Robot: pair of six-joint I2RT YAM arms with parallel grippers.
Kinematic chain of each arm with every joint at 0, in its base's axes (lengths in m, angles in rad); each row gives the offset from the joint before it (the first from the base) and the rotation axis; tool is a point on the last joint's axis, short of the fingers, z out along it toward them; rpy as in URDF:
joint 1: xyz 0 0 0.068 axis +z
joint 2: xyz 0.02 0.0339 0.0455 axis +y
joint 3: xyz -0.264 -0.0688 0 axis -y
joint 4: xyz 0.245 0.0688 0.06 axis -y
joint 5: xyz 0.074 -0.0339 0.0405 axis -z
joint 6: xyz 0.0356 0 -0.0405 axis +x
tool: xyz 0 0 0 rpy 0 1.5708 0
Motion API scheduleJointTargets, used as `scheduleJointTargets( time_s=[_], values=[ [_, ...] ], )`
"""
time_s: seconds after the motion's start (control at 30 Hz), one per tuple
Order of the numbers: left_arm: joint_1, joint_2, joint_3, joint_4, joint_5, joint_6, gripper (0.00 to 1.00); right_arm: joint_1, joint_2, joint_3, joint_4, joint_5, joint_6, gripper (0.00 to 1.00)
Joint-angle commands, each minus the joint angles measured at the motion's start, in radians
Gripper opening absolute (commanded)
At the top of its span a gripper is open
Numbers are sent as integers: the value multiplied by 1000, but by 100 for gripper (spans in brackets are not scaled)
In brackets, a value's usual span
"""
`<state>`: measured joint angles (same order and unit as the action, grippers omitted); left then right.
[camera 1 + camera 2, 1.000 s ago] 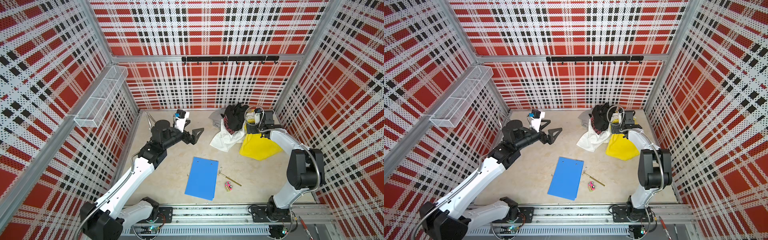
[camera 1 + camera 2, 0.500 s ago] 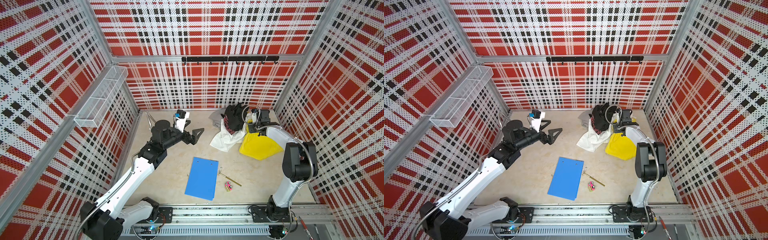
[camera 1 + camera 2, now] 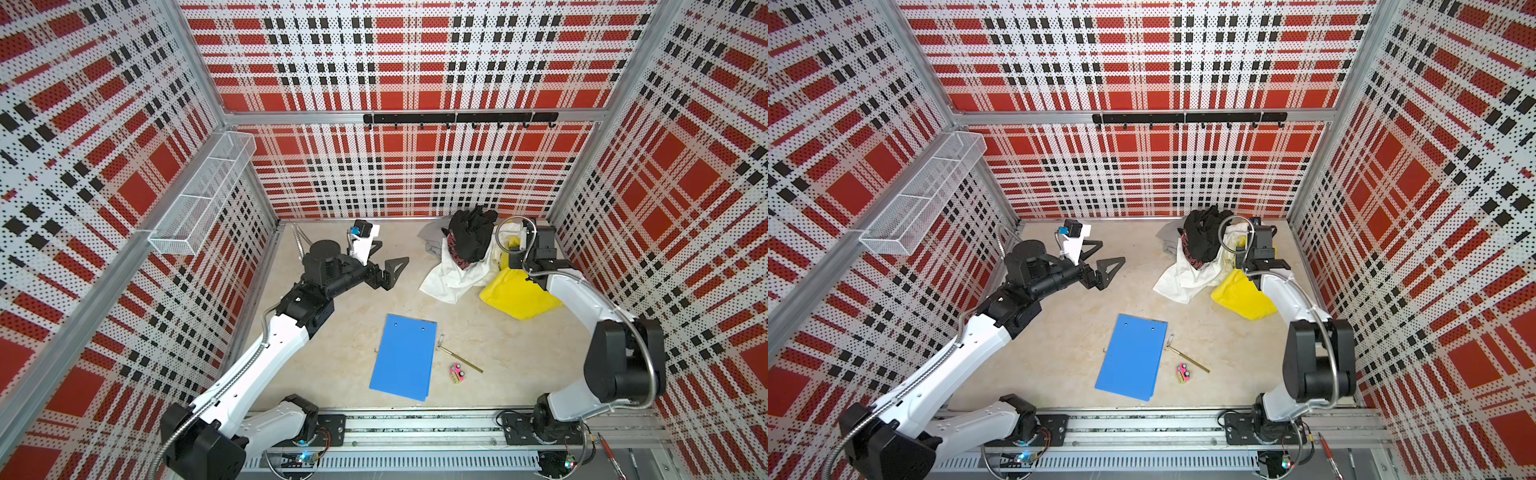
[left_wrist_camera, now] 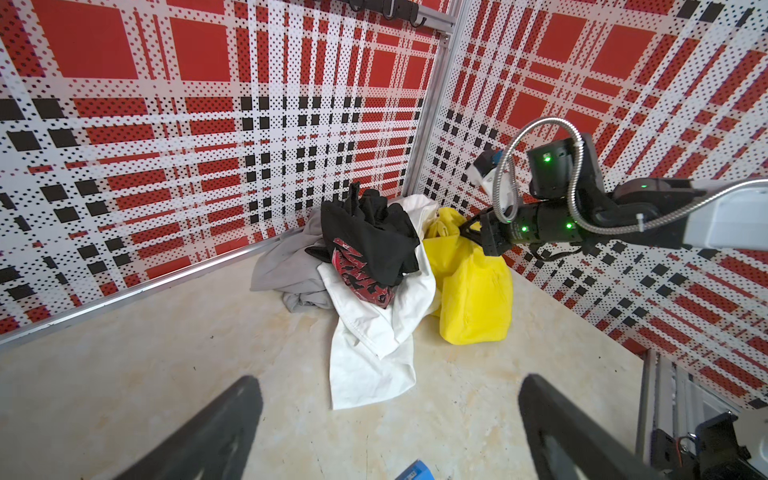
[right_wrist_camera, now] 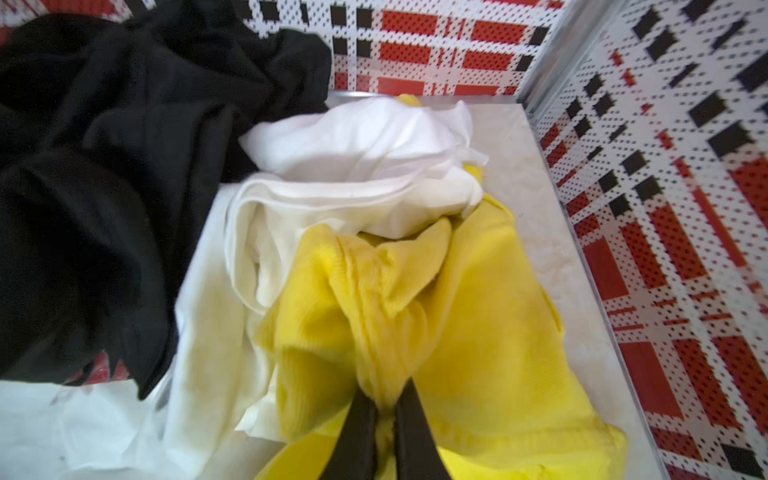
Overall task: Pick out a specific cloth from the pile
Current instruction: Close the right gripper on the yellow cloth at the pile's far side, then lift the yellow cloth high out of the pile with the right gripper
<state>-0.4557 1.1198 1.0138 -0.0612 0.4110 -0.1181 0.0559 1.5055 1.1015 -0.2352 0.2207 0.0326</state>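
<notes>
The yellow cloth (image 5: 478,316) is soft, matt, finely ribbed fabric; the white shirt (image 5: 357,141) smoother; the black garment (image 5: 104,166) matt knit.

White link shells and black joint housings are used on left arm (image 3: 266,345) and right arm (image 3: 582,295). Ribbed steel conduit (image 4: 548,120) is routed outside. Black triangular fingers (image 3: 390,275) are fitted to left gripper (image 3: 394,250). Green LEDs (image 4: 547,158) are lit on right wrist.

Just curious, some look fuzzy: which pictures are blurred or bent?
Right wrist view: soft throughout, cloth and right fingers fuzzy. Left wrist view: pile sharp, left fingers blurred, walls bowed. Both top views: crisp, evenly lit.
</notes>
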Motion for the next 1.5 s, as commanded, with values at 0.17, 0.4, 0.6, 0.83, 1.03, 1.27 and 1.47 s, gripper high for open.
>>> scheduleJointTargets(
  time_s=[0.17, 0.4, 0.6, 0.83, 1.03, 1.27, 1.47],
  values=[
    [-3, -12, 9, -2, 98, 14, 99, 5, -273, -67, 139, 102, 117, 0],
    [-6, -18, 8, -1, 110, 17, 99, 5, -402, -31, 144, 124, 135, 0],
    [-12, -11, 11, 0, 97, 11, 99, 5, -434, -3, 143, 137, 144, 0],
    [-19, -7, 9, -2, 76, 11, 99, 5, -477, -17, 169, 160, 152, 0],
    [-21, 5, 14, -9, 65, 8, 99, 4, -440, 48, 163, 126, 136, 0],
    [-29, 8, 14, -18, 41, 14, 99, 4, -433, 88, 191, 168, 145, 0],
    [-29, 23, 17, -18, 45, 6, 99, 4, -416, 154, 217, 180, 148, 0]
  ],
)
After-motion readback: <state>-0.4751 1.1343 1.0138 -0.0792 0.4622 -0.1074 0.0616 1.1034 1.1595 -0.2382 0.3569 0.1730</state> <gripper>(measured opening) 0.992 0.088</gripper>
